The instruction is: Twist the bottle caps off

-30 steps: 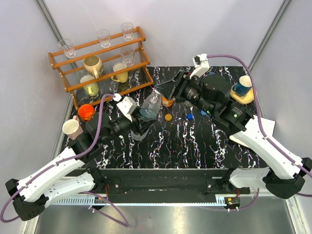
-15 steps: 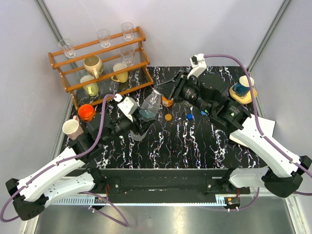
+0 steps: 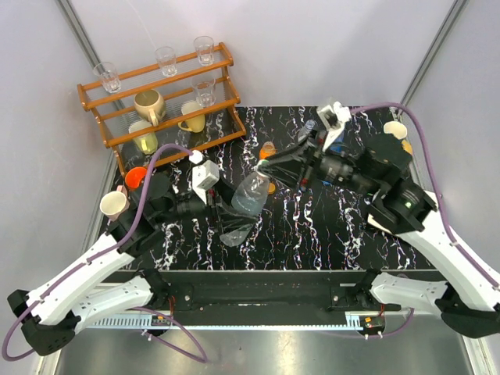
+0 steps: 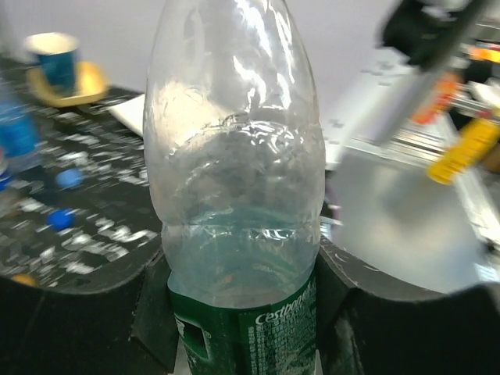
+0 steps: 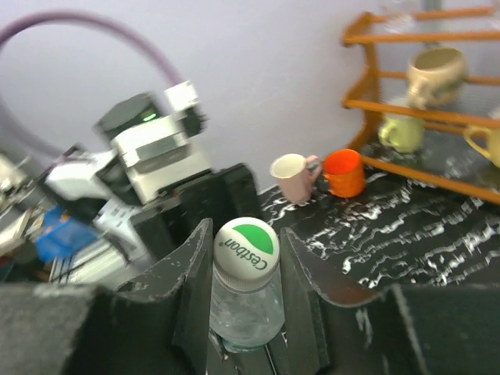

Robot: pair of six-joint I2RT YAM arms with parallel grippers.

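My left gripper [image 3: 233,207] is shut on the green-labelled body of a clear bottle [image 3: 251,194] and holds it tilted above the table; in the left wrist view the bottle [image 4: 234,156] fills the space between the fingers [image 4: 156,312]. My right gripper [image 3: 271,173] is shut on its white and green cap [image 5: 245,244], one finger on each side, and the bottle's neck [image 5: 246,308] shows below. The squat orange bottle [image 3: 268,148] stands behind. The translucent blue bottle [image 3: 309,127] stands further back, blurred in the left wrist view [image 4: 14,133]. The blue-red labelled bottle is hidden.
A wooden rack [image 3: 156,101] with mugs and glasses stands at the back left. An orange mug [image 3: 137,178] and a pink mug [image 3: 114,205] sit at the left edge. A cup on a yellow saucer [image 4: 58,66] is at the back right. Loose blue caps [image 4: 69,178] lie on the table.
My left gripper has lifted the bottle and tilted it toward the right. My right gripper has closed on this bottle's cap and moved forward with the bottle.
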